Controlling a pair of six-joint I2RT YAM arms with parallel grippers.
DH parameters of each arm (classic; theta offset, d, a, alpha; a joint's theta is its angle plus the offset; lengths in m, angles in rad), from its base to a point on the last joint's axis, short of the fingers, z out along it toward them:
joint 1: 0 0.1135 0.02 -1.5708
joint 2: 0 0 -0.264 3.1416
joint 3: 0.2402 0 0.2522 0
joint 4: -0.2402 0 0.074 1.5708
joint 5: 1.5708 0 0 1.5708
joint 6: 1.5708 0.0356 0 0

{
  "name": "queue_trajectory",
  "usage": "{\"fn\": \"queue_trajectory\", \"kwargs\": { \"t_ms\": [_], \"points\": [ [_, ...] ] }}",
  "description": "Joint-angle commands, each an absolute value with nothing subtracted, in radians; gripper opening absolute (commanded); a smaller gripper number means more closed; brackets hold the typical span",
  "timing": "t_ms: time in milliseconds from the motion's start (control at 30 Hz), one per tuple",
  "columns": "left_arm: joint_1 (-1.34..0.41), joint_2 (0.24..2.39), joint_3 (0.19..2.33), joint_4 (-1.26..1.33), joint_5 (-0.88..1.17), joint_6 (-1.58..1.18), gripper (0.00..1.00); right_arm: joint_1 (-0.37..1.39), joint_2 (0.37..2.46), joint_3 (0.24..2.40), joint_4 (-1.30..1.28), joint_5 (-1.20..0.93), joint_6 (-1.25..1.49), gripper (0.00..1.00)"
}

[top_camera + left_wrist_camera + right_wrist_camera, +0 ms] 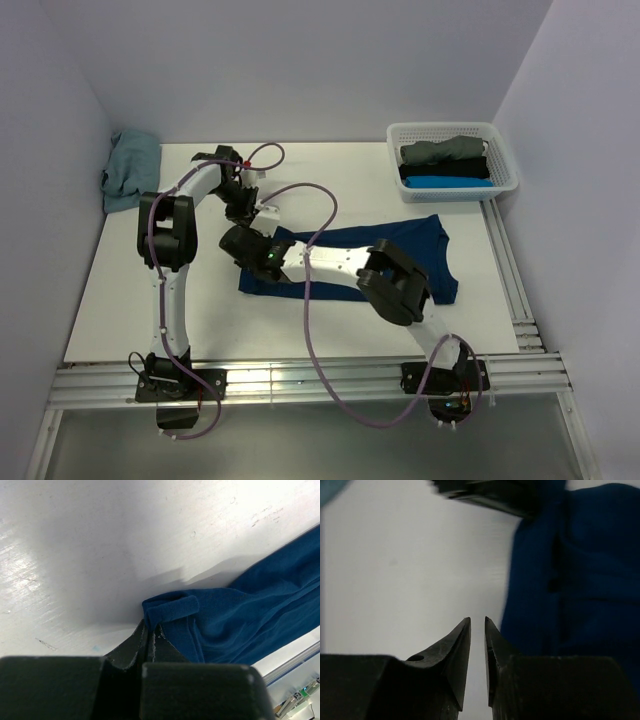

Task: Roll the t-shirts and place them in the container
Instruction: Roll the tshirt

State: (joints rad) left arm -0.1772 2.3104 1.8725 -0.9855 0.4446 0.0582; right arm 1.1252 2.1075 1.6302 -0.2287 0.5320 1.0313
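A dark navy t-shirt (412, 240) lies spread flat across the middle of the white table. My left gripper (258, 208) is at its far left corner, shut on the shirt's edge (167, 609), which is folded over just ahead of the gripper (150, 629). My right gripper (233, 244) is low at the shirt's left edge. In the right wrist view its jaws (477, 622) stand a narrow gap apart over bare table, with nothing between them and the shirt (580, 580) just to their right. The left gripper's fingers (490, 495) show at the top of that view.
A white lattice basket (503, 140) at the back right holds rolled grey (440, 152), black (445, 169) and bright blue (450, 182) shirts. A pale teal shirt (130, 170) lies crumpled at the back left. Metal rails (505, 270) run along the right and near edges.
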Motion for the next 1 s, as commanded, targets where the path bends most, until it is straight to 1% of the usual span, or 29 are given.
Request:
{"fn": "queue_trajectory", "kwargs": {
  "t_ms": [0,133,267,300,400,533,700,800,900,967],
  "points": [
    [-0.189,2.318,1.902,-0.977,0.416,0.048,0.00,1.094,2.187,1.707,-0.284,0.528,0.973,0.27],
    [-0.192,2.312,1.901,-0.976,0.416,0.046,0.00,1.086,2.246,1.772,-0.339,0.505,0.968,0.30],
    [-0.192,2.312,1.899,-0.974,0.417,0.044,0.00,1.089,2.267,1.773,-0.383,0.488,1.006,0.32],
    [-0.193,2.310,1.899,-0.974,0.419,0.044,0.00,1.092,2.266,1.760,-0.388,0.488,1.012,0.36],
    [-0.193,2.312,1.898,-0.974,0.417,0.044,0.00,1.103,2.253,1.727,-0.407,0.491,1.034,0.43],
    [-0.195,2.315,1.896,-0.973,0.417,0.046,0.00,1.131,2.240,1.709,-0.428,0.495,1.052,0.48],
    [-0.195,2.318,1.901,-0.971,0.419,0.046,0.00,1.164,2.244,1.742,-0.489,0.505,1.060,0.54],
    [-0.195,2.321,1.901,-0.971,0.416,0.046,0.00,1.178,2.266,1.785,-0.554,0.511,1.071,0.56],
    [-0.195,2.321,1.894,-0.968,0.416,0.046,0.00,1.189,2.302,1.847,-0.687,0.534,1.092,0.57],
    [-0.195,2.325,1.894,-0.968,0.417,0.046,0.00,1.192,2.330,1.879,-0.728,0.545,1.103,0.57]
  ]
}}
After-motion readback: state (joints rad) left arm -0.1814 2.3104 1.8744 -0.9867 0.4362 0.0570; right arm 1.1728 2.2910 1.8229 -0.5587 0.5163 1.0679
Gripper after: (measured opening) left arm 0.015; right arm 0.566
